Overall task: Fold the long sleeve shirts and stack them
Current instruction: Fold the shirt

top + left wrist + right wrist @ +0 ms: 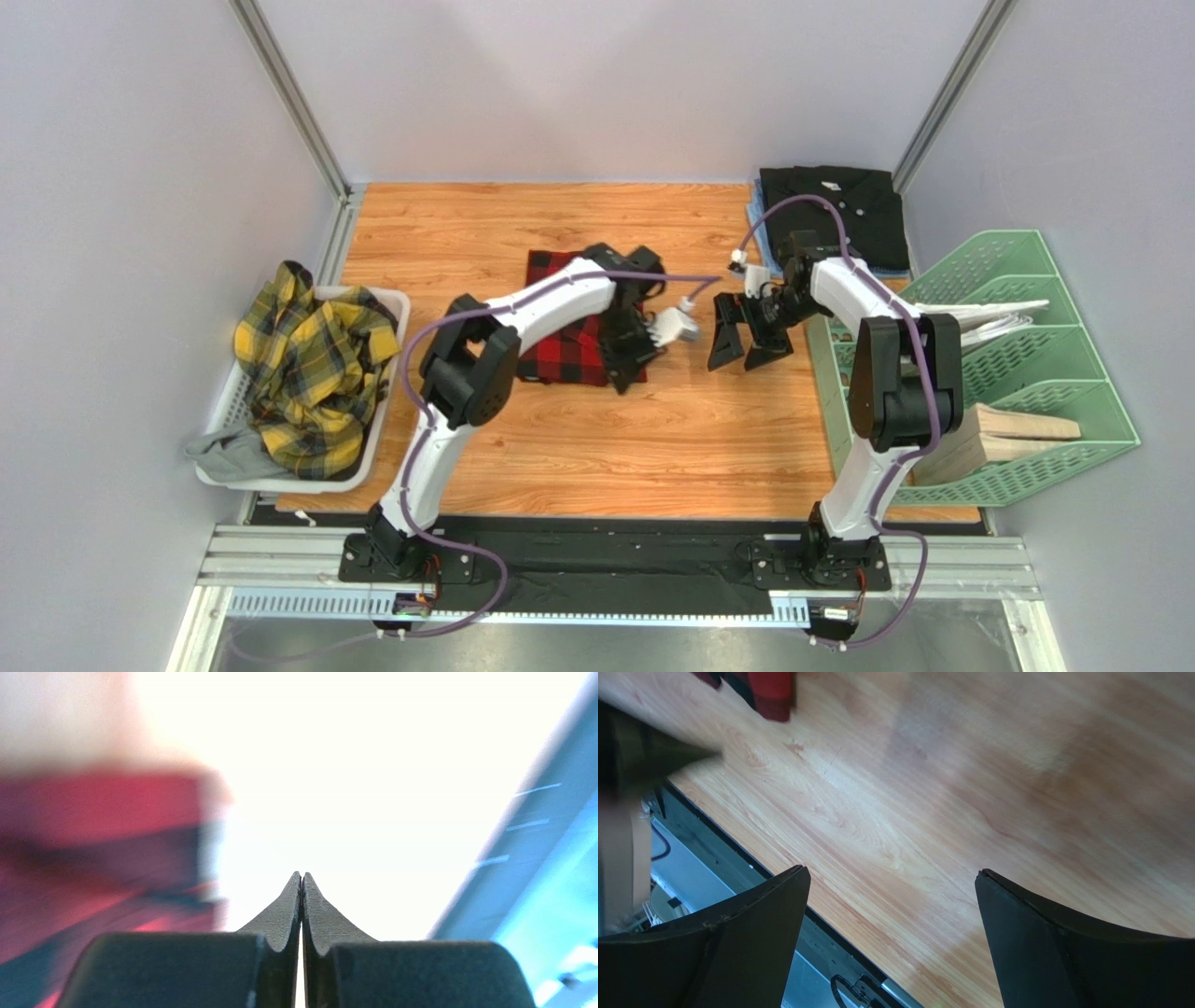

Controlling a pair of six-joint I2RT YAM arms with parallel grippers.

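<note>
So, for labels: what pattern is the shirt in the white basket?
That shirt is yellow and dark plaid; top view.

The left arm and the right arm are built in the same way: smooth white links joined by thick, rounded black joint housings. A thin grey-purple cable runs in loose loops along each arm. The bases are black and are fixed on a black plate over a silver metal rail. The left gripper has matte black fingers that narrow to thin, curved tips. The right gripper has the same black fingers, broad, with some small pale marks along one edge.
</note>
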